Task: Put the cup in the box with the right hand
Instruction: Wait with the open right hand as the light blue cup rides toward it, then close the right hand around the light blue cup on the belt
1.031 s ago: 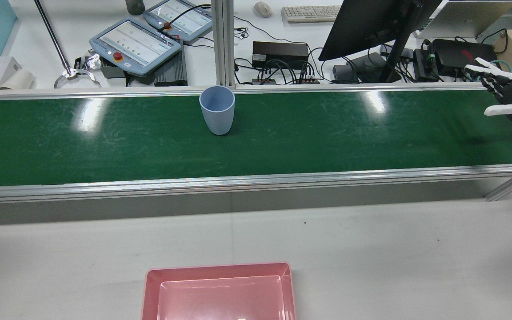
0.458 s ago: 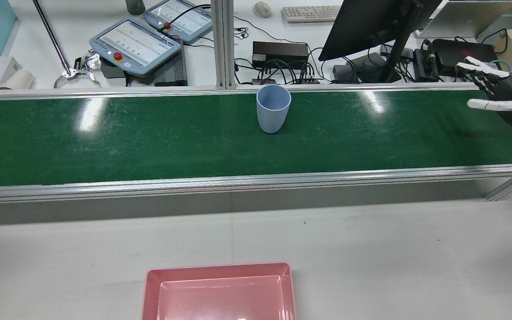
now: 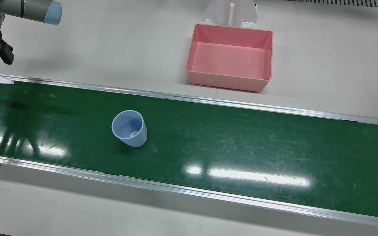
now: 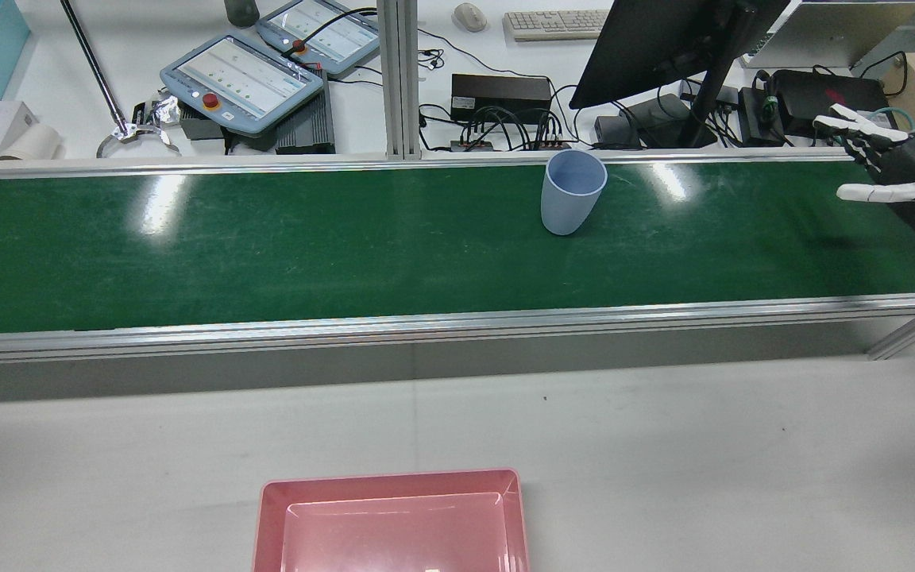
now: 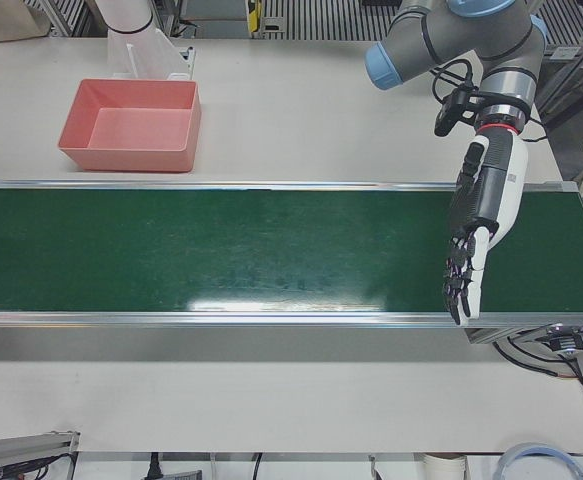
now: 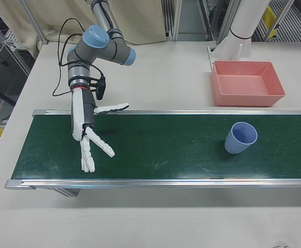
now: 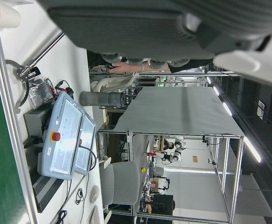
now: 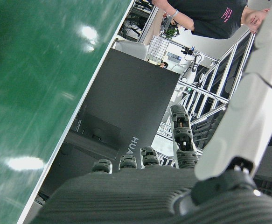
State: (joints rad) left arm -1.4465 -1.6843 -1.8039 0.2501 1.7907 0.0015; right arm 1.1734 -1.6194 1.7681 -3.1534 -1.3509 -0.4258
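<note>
A light blue cup (image 4: 573, 192) stands upright on the green conveyor belt (image 4: 267, 238), about midway across its width; it also shows in the front view (image 3: 129, 128) and the right-front view (image 6: 240, 138). My right hand (image 4: 894, 171) is open and empty above the belt's right end in the rear view, well apart from the cup; the right-front view (image 6: 91, 129) shows its fingers spread. The pink box (image 4: 390, 481) sits empty on the white table on the near side of the belt (image 3: 228, 83). My left hand (image 5: 471, 240) is open and empty over the other end of the belt.
The belt has aluminium rails (image 4: 426, 324) along both long sides. Behind it are teach pendants (image 4: 243, 79), a monitor (image 4: 664, 40), cables and a vertical post (image 4: 398, 79). White table surface (image 4: 664, 445) lies between the belt and the box.
The cup has travelled right along the belt in the rear view, toward my right hand. The right hand has shifted slightly inward and stays open.
</note>
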